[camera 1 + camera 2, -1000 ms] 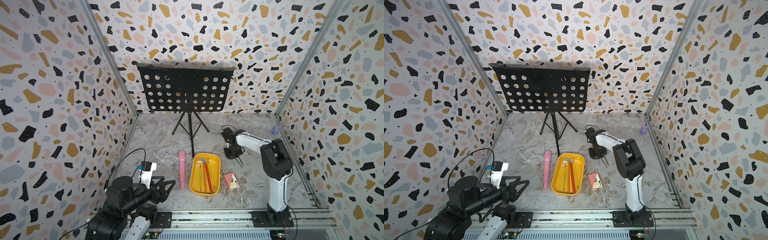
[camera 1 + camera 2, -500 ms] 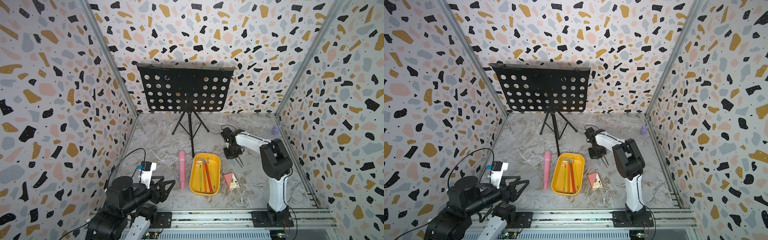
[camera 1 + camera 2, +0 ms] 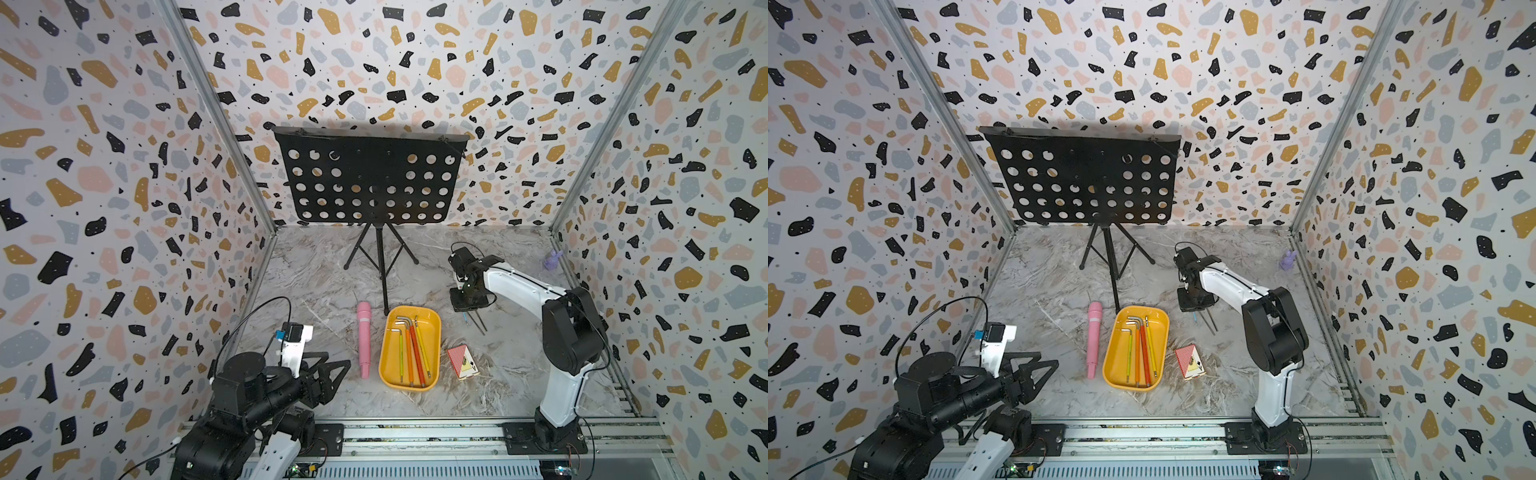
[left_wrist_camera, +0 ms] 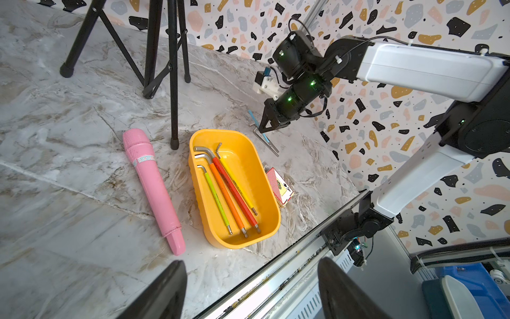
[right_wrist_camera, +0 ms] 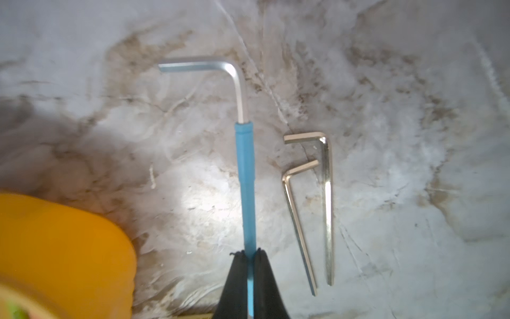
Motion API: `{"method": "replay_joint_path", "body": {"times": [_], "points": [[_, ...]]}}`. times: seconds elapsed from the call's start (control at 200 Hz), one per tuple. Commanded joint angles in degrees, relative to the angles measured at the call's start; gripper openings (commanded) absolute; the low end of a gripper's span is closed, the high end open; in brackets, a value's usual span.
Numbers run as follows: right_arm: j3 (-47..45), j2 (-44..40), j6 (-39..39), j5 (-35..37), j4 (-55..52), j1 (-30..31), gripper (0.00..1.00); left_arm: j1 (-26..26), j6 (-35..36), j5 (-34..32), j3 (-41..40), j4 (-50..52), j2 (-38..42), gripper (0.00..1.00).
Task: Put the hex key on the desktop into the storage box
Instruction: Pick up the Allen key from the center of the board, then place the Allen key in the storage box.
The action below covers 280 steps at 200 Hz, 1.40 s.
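My right gripper (image 5: 250,252) is shut on the long arm of a blue-sleeved hex key (image 5: 245,165), low over the desktop (image 3: 324,282). I cannot tell whether the key still touches the desktop. Two bare metal hex keys (image 5: 299,229) lie beside it. The yellow storage box (image 3: 390,365) stands to the left of that gripper (image 3: 466,311) and holds several coloured hex keys (image 3: 411,353). My left gripper (image 3: 338,361) hovers open and empty at the front left, its fingers (image 4: 165,290) wide apart.
A black music stand (image 3: 370,183) stands at the back, its pole foot just behind the box. A pink toy microphone (image 3: 364,336) lies left of the box, a red card box (image 3: 462,360) to its right. A purple figure (image 3: 552,259) sits by the right wall.
The right gripper's jaws have drawn shut on the blue-sleeved hex key. The right arm has risen a little; the left arm has not visibly shifted.
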<state>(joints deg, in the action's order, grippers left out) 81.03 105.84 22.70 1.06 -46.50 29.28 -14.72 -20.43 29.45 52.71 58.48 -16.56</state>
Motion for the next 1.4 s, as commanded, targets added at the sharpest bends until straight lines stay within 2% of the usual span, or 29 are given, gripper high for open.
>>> {"method": "replay_joint_path", "body": {"times": [0.0, 0.295, 0.626, 0.971, 1.397], "points": [[-0.4, -4.9, 2.3, -2.7, -1.6, 0.9, 0.0, 0.3, -0.2, -0.3, -0.8, -1.5, -0.1, 0.78], [-0.4, -11.1, 7.0, -6.8, -2.1, 6.5, 0.0, 0.4, -0.2, -0.2, -0.8, -1.4, -0.1, 0.78], [-2.9, -14.3, 14.5, -10.3, 1.1, 15.0, 0.0, 0.4, -0.3, -0.2, -0.8, -1.5, 0.0, 0.78], [-6.5, -11.6, 22.5, -13.6, 6.6, 21.4, 0.0, 0.4, -0.2, -0.3, -0.8, -1.5, 0.1, 0.78], [-8.6, -5.5, 28.5, -16.9, 11.8, 24.5, 0.0, 0.5, -0.2, -0.2, -0.8, -1.4, 0.1, 0.78]]}}
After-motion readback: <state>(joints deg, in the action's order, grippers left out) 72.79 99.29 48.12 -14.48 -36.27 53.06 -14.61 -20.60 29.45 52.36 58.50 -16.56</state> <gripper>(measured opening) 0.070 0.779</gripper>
